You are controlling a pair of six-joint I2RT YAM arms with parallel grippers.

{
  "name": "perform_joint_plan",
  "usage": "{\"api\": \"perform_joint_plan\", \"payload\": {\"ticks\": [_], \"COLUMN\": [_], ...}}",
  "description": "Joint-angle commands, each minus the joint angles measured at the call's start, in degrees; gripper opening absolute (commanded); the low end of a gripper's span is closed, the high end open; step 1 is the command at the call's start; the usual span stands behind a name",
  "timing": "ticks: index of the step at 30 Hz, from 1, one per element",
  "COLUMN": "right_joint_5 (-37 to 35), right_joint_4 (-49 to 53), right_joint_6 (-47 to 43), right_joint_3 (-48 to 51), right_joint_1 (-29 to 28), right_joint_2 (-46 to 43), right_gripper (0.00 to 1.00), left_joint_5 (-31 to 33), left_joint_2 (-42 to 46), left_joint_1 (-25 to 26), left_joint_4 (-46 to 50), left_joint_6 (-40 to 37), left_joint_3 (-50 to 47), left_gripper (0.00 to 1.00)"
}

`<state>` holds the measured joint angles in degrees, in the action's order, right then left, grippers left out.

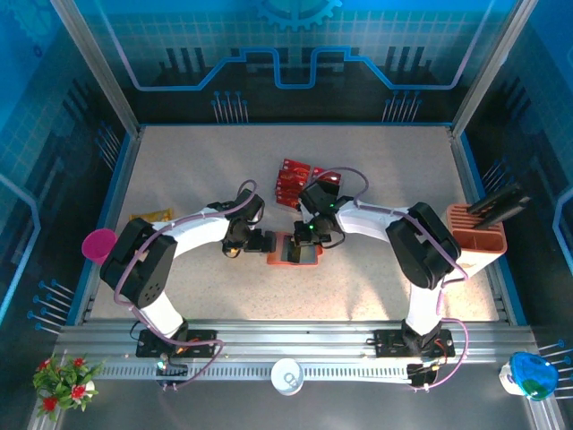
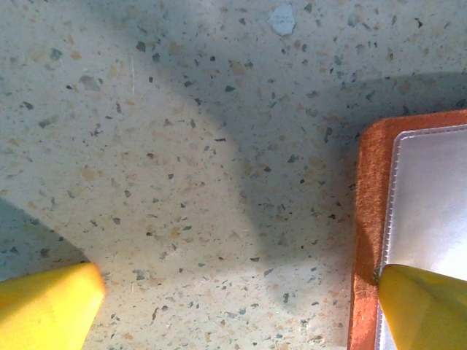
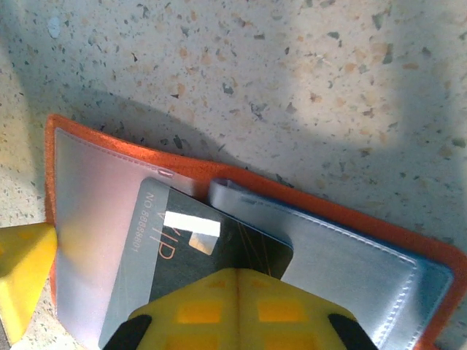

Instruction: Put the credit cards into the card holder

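The card holder (image 1: 279, 251) lies open on the table, orange-red with grey inner pockets (image 3: 350, 270). My right gripper (image 3: 237, 275) is shut on a dark grey credit card (image 3: 197, 244) printed "VIP". The card rests on the open holder, its left part under the translucent sleeve (image 3: 95, 219). Seen from above, my right gripper (image 1: 307, 238) hangs over the holder. My left gripper (image 2: 237, 306) is open, one yellow fingertip (image 2: 427, 306) on the holder's left edge (image 2: 368, 219), the other on bare table. Several red credit cards (image 1: 291, 179) lie behind the holder.
A peach slotted stand (image 1: 474, 235) stands at the right edge, dark items in it. A pink round object (image 1: 98, 244) and a yellow packet (image 1: 148, 217) lie at the left. A white cup (image 1: 286, 374) sits on the front rail.
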<state>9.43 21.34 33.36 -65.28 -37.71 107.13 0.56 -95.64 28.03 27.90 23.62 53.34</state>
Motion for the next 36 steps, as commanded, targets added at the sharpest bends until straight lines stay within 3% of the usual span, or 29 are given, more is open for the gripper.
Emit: {"api": "perform_joint_plan", "payload": {"ticks": [1, 15, 24, 32, 36], "right_joint_5": [0.65, 2.03, -0.6, -6.95, -6.46], "right_joint_4": [0.7, 1.93, 3.62, 5.55, 4.77], "right_joint_6": [-0.67, 0.04, -0.78, -1.64, -1.61], "right_joint_3": [-1.36, -7.7, -5.39, 1.6, 3.13], "right_joint_1": [-1.72, -4.39, -2.71, 0.2, 1.65], "right_joint_2": [2.23, 7.2, -2.58, -11.93, -10.77], "right_gripper": [0.0, 0.0, 0.01, 0.39, 0.47], "left_joint_5": [0.95, 0.85, 0.09, -2.61, -3.45], "left_joint_2": [-2.19, -1.28, 1.6, 4.88, 4.47], "left_joint_1": [0.11, 0.17, 0.08, 0.18, 0.67], "left_joint_4": [-0.56, -0.49, 0.34, 2.01, 3.24], "left_joint_6": [-1.29, -1.56, -1.11, 0.29, 0.49], "left_joint_3": [-1.48, -1.0, -0.23, 4.17, 7.45], "left_gripper": [0.99, 0.99, 0.99, 0.99, 0.99]}}
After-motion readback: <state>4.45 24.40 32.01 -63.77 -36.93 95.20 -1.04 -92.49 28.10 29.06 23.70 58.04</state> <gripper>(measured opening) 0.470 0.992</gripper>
